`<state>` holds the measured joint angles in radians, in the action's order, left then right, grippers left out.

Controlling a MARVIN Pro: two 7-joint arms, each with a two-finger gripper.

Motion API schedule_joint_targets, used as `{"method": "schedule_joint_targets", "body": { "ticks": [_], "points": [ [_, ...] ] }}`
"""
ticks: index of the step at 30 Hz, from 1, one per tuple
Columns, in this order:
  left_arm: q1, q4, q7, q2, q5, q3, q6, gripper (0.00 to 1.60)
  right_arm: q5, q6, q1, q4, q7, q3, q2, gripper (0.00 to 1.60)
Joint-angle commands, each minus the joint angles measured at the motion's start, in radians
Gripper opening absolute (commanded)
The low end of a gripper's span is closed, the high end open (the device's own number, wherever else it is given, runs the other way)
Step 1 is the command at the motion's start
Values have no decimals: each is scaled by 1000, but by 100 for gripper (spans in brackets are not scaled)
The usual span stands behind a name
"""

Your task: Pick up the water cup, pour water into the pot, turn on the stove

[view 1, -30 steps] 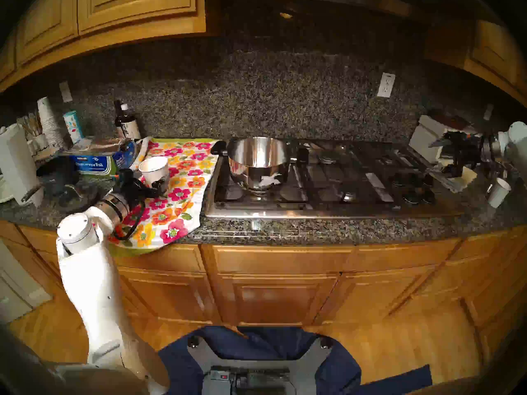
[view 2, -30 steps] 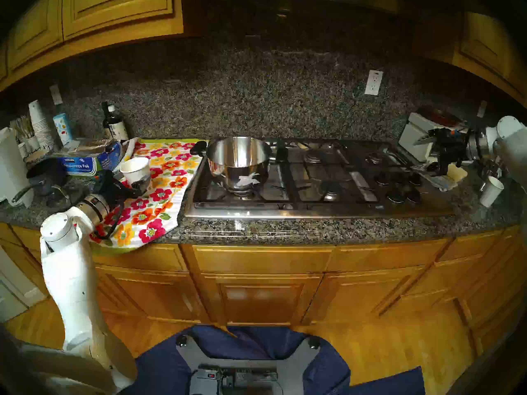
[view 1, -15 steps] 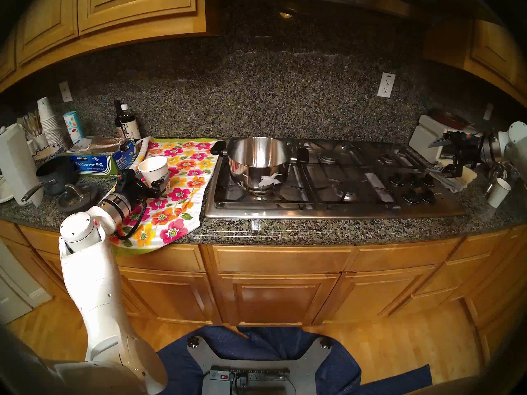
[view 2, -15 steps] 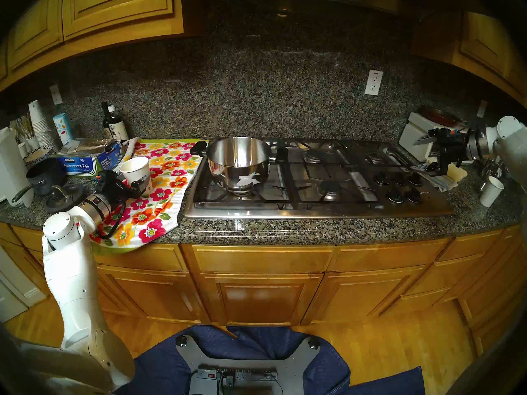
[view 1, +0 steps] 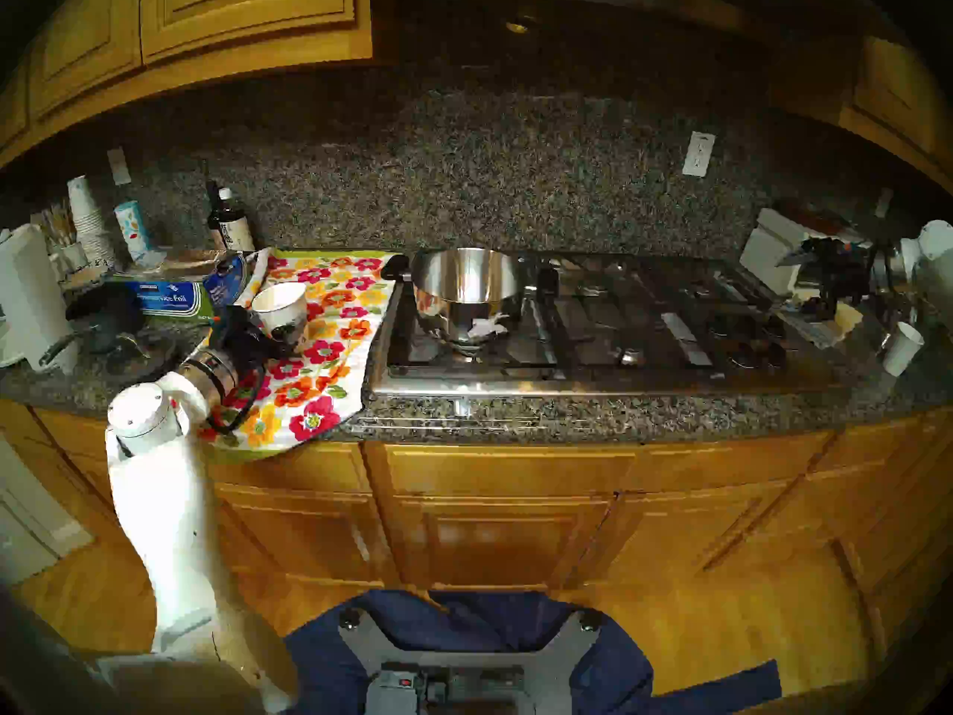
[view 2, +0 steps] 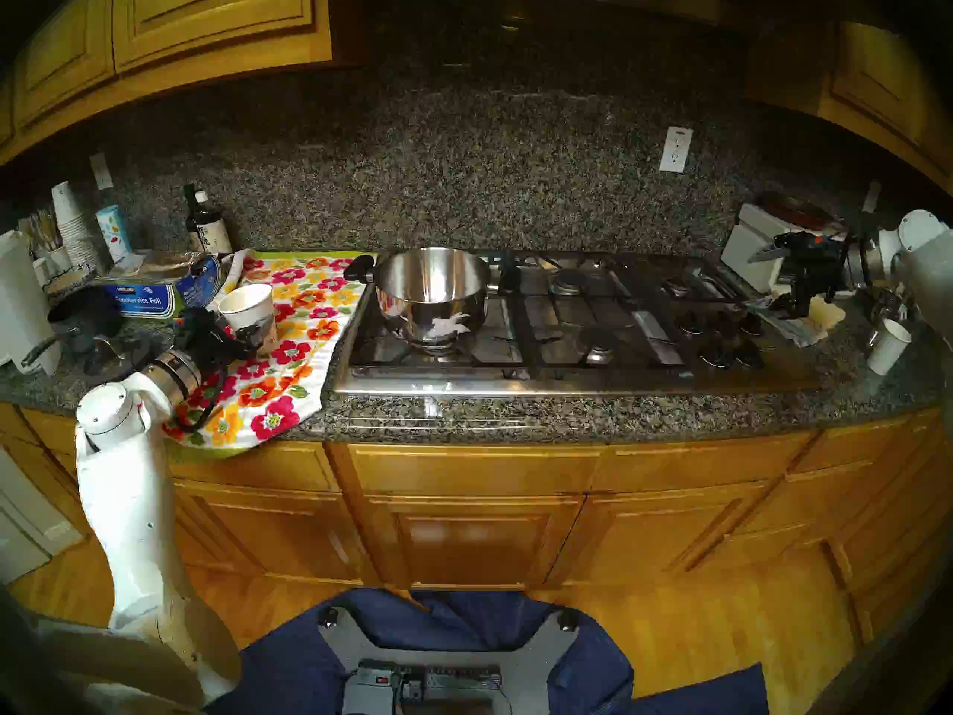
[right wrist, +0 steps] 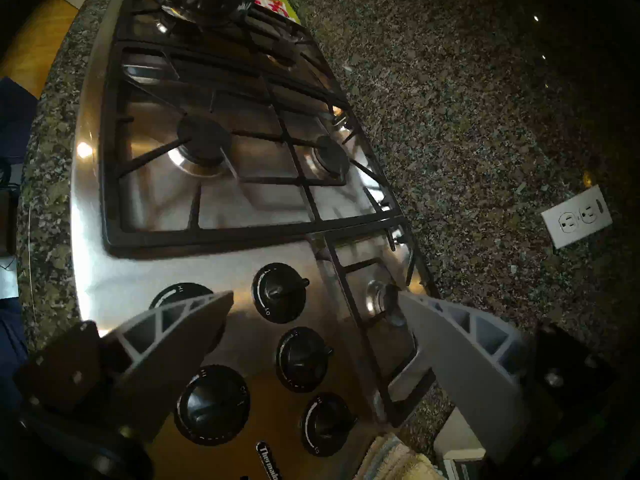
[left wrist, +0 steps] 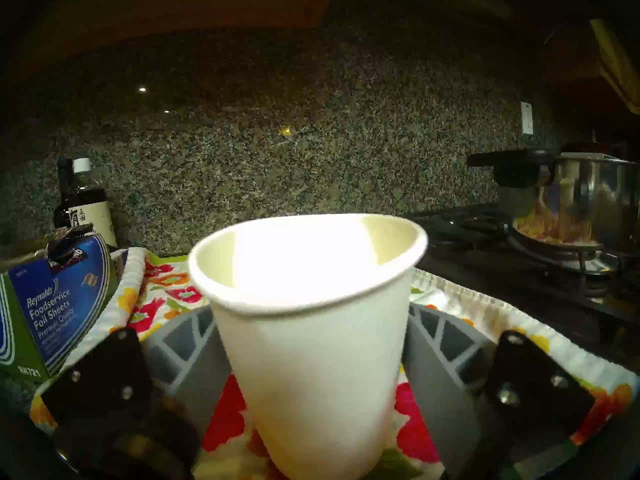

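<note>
Left gripper (left wrist: 313, 372) pinching water cup (left wrist: 311, 330) between my fingers, cup on floral towel (view 1: 330, 347). Pot (view 1: 466, 291) off right on stove (view 1: 593, 337). Lift, pour, knob all remain. Right gripper (right wrist: 315, 316) spread above knobs (right wrist: 278, 292).

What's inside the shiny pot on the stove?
The shiny pot shows only bare, reflective metal inside; no food appears in it. Whether a little water lies at the bottom cannot be told, because the near wall covers part of the floor. It sits on the stove.
</note>
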<state>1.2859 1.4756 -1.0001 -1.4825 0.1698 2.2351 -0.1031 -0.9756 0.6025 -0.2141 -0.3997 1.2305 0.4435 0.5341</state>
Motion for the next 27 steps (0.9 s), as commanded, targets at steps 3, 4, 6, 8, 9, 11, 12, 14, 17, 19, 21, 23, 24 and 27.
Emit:
{"method": "schedule_joint_targets", "body": {
  "ticks": [3,4,6,8,9,11,12,14,17,19,21,23,24,27],
  "points": [
    [-72,58,-9,23,-16,-13,-2,83,-6,3,-27,2,3,-12,-1,160],
    [-78,58,-8,25,-15,-16,-4,84,-6,3,-27,2,3,-12,-1,160],
    [-91,57,-7,30,-12,-22,-6,84,-6,3,-27,3,2,-12,0,160],
    [-100,57,-7,34,-9,-28,-9,92,-6,3,-27,3,2,-12,0,160],
    [-104,55,-6,36,-7,-31,-7,93,-6,3,-27,3,2,-12,0,160],
    [-113,53,-6,42,-4,-37,-9,94,-6,3,-27,3,2,-12,0,160],
    [-118,53,-6,44,-3,-39,-11,90,-6,3,-27,3,2,-12,0,160],
    [-127,54,-7,51,0,-45,-11,89,-6,3,-27,3,2,-12,0,160],
    [-140,54,-7,61,5,-55,-12,92,-6,3,-26,4,2,-12,0,160],
    [-149,51,-6,69,9,-61,-13,95,-6,3,-26,4,2,-12,0,160],
    [-158,51,-8,79,15,-69,-13,95,-6,3,-26,4,2,-12,0,160],
    [-164,50,-11,92,25,-81,-13,92,-6,4,-26,4,2,-12,0,160],
    [-168,48,-13,97,28,-87,-14,90,-6,4,-26,4,2,-12,0,160],
    [-182,52,-16,108,38,-106,-20,85,-6,4,-26,4,2,-12,1,160]
  ]
}}
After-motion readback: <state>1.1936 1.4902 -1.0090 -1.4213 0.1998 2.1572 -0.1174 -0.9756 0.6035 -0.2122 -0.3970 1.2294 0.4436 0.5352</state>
